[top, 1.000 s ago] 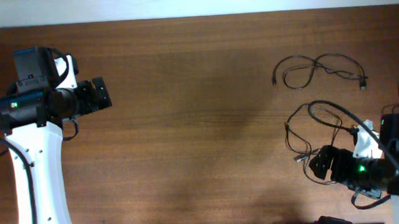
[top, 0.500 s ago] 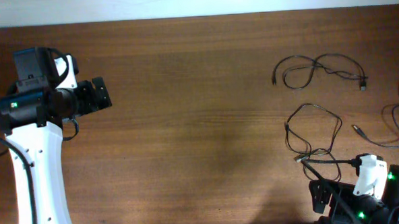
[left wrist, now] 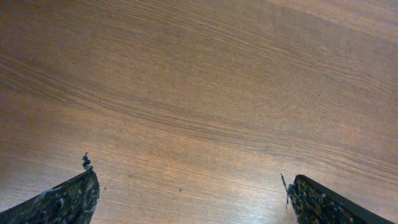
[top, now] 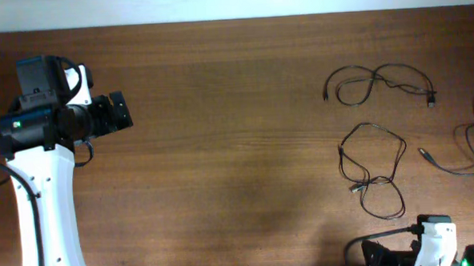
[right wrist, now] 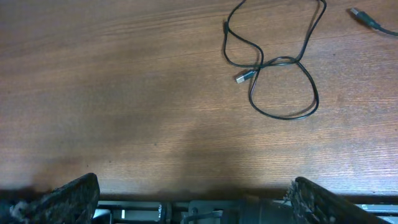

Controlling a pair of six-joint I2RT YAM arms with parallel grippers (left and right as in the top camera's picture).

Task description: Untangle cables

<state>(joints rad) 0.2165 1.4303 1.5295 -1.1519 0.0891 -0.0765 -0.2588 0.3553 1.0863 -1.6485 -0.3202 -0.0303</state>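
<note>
On the brown wooden table (top: pixel 222 150) the cables (top: pixel 375 171) lie around three o'clock as separate loops, seemingly untangled, with the left gripper (left wrist: pixel 189 176) at nine and right gripper (right wrist: pixel 194 180) at five both spread wide and empty; next, at most, uncrossing one self-crossed loop.

Your left gripper (top: pixel 125 112) hangs over the table (top: pixel 222 150), far across it from your right arm (top: pixel 435 238), which shows only at the bottom edge. Just ahead of that arm lies the crossed-loop cable (top: pixel 370 182). The long-loop cable (top: pixel 389 82) lies farther ahead, apart from it, and the edge cable (top: pixel 425 153) is ahead to the arm's right.
</note>
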